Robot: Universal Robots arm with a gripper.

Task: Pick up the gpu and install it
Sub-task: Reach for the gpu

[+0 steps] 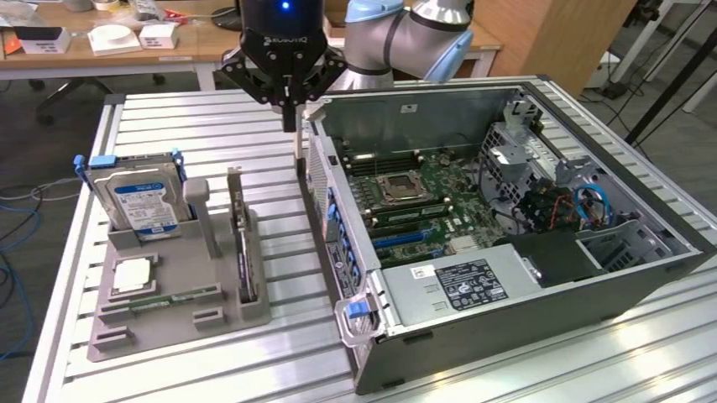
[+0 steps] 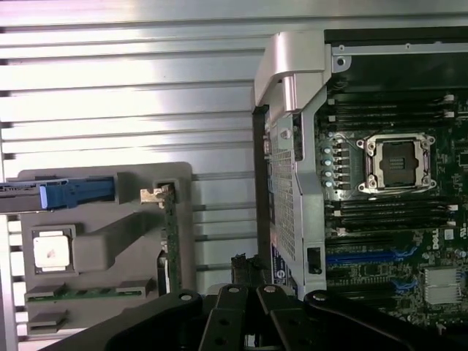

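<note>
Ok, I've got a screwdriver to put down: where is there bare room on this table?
Bare slats: between the parts tray and the far edge of the table, and the near corner beside the computer case on the exterior view's right. Crowded: the narrow strip between tray and case, under the shut gripper.

This looks like a robotics lab or research workshop, going by what stands around the open computer case (image 1: 482,336). The case lies on a ribbed aluminium table (image 1: 168,117), with a grey parts tray (image 1: 213,315) beside it and a robot arm (image 1: 404,38) rising just behind it. Further behind the case are a wooden desk (image 1: 207,42) strewn with small white boxes (image 1: 112,38), an office chair (image 1: 70,88), and loose blue cables (image 1: 13,218) on the floor
</note>
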